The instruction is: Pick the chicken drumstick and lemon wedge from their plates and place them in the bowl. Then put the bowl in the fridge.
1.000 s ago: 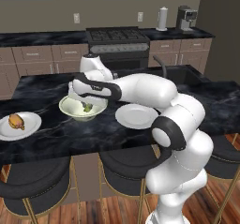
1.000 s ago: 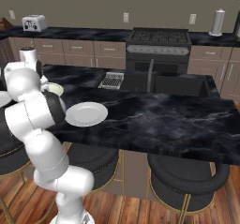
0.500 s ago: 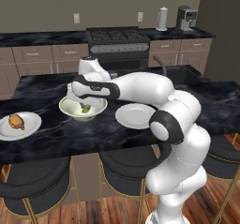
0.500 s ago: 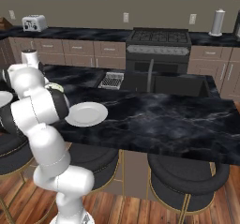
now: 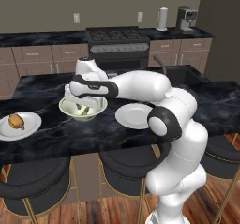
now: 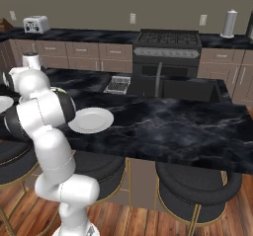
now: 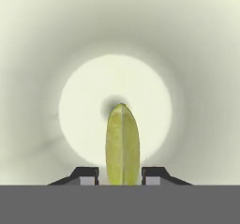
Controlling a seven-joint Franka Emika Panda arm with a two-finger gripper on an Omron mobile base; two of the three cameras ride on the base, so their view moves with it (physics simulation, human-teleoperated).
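- Lying at the centre of the bowl's floor in the hand view, lemon wedge point(image 7: 122, 143): 1 yellow-green pointed piece, its near end between the 2 dark fingertips point(image 7: 87, 175).
- Gripper point(image 7: 121, 176): jaws stood a little apart, a sliver of gap visible on each side of the wedge; no firm clamp was evident, so the wedge read as released or close to it.
- Bowl point(image 5: 82, 108): pale cream-green, on the black marble island counter point(image 5: 56, 129); the hand was lowered into it in the left base view.
- Chicken drumstick point(image 5: 16, 121): golden-brown, on 1 white plate point(image 5: 29, 125) at the counter's left end, well apart from the bowl, not yet collected.
- Second plate point(image 5: 136, 115): white, bare, just right of the bowl.
- Step in hand, as judged: dropping the wedge off in the bowl.
- Handling note: the jaws would do best to part fully before any lift, and the hand to rise straight up, so that the wedge is not dragged along or the bowl rim nudged.
- Outstanding, as judged: drumstick to bowl; bowl to fridge.
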